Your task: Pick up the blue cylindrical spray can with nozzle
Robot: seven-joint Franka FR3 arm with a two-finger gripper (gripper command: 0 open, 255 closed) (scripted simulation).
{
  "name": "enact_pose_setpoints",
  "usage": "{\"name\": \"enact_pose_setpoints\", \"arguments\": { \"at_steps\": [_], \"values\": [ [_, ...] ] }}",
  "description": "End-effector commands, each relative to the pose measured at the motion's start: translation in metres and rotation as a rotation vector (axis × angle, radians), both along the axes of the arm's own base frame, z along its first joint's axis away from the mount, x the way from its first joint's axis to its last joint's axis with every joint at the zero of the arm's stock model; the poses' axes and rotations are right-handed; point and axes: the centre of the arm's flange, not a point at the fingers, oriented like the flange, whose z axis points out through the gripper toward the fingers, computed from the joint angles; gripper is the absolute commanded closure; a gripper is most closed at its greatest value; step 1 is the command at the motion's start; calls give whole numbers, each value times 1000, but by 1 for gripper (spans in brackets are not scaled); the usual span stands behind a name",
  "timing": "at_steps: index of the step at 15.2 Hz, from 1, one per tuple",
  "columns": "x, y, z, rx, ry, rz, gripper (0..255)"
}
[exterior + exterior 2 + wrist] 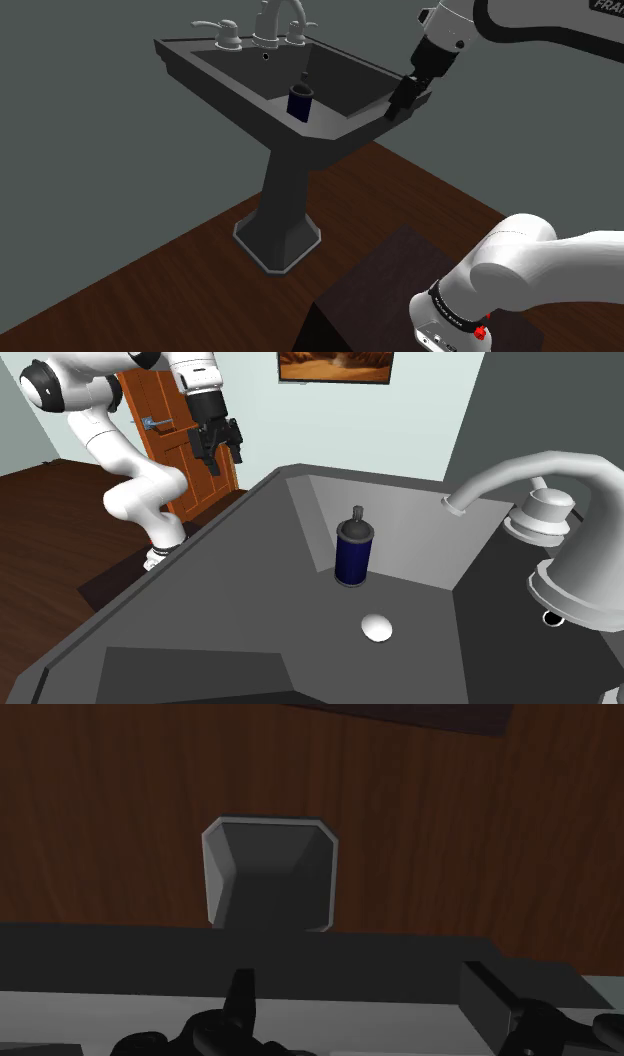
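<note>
The spray can point(299, 102) stood upright on the floor of the dark grey sink point(340, 130), a deep blue cylinder with a black nozzle cap on top. In the shoulder view I had it near the middle of the basin, with the pale faucet point(280, 20) at about 12 o'clock from it on the back rim. In the second exterior view the can point(353, 549) sat close to the basin's far wall, a small white oval drain point(377, 627) just beside it at 5 o'clock and the faucet point(520, 472) arching in from 2 o'clock.

My gripper point(403, 103) was outside the basin, at 3 o'clock from the can in the shoulder view, by the outer corner of the rim and well apart from the can. From the second exterior view I saw the gripper point(218, 452) at 10 o'clock from the can, hanging beyond the sink's rim point(200, 567) in front of a brown door point(170, 412). The claw was released: in the wrist view its two black fingers stood apart around the gripper's middle point(360, 979), with nothing between them. Past them I looked down across the sink's edge onto the pedestal base point(268, 874) and the dark wooden floor point(120, 804).

The pedestal point(275, 200) rose from that floor point(150, 280) at 6 o'clock below the basin.
</note>
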Motion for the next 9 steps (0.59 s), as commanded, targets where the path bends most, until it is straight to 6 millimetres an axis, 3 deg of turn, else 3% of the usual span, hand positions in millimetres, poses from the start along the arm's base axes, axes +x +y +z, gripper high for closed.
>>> {"name": "enact_pose_setpoints", "arguments": {
  "at_steps": [1,9],
  "values": [
    [0,0,0,0,0,0,0],
    [65,-8,-44,43,-234,19,0]
  ]
}}
